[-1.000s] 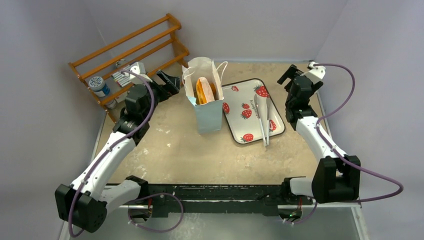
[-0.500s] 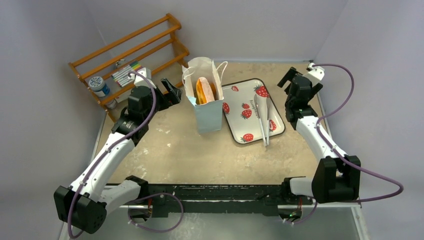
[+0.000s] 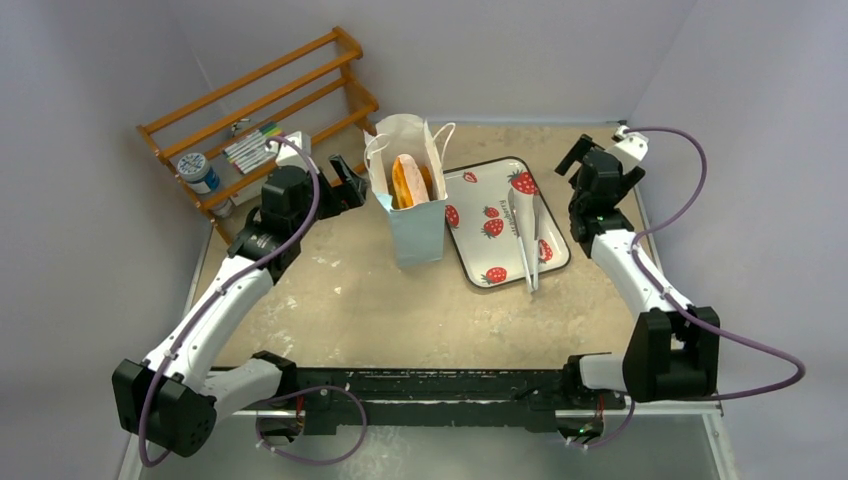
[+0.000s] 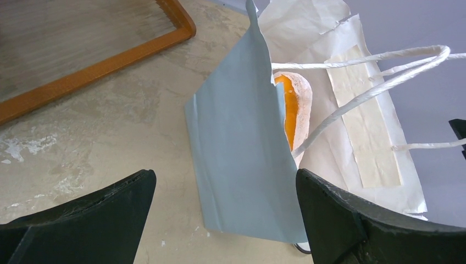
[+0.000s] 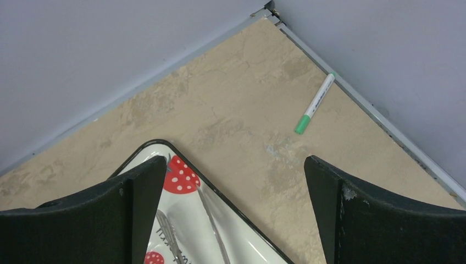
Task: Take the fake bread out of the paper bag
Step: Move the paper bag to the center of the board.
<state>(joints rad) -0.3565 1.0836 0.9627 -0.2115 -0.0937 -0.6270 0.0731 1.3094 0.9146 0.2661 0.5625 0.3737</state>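
Top external view: a small pale-blue paper gift bag [image 3: 418, 232] with a white inside is seen standing upright on the beige table top [image 3: 380, 300], near the far middle of the work area. The fake bread [image 3: 405, 180], seen as an orange and golden toy loaf, is stood on end inside the bag, with its top showing at the open mouth. Only this one piece can be made out; the lower part of the bag's contents is hidden by the bag wall. A white rectangular tray printed with red strawberries [image 3: 480, 252] is laid just to the right of the bag; whether the two touch cannot be told. Long metal tongs [image 3: 527, 235] are laid lengthwise on the tray. A slatted orange-brown wooden rack [image 3: 260, 85] is set at the far left corner. The left gripper [image 4: 223, 176] is held just to the left of the bag at about mouth height, apart from it, with its black fingers spread wide and nothing gripped; in the left wrist view the blue side wall of the bag is framed between the fingers, and the thin white cord handles [image 4: 373, 71] are seen arching over the mouth. The right gripper [image 5: 233, 159] is raised over the far right of the table, beside the far corner of the tray, fingers likewise spread wide and empty. A white marker pen with a green cap [image 5: 314, 104] is seen lying on the table close to the far right corner.
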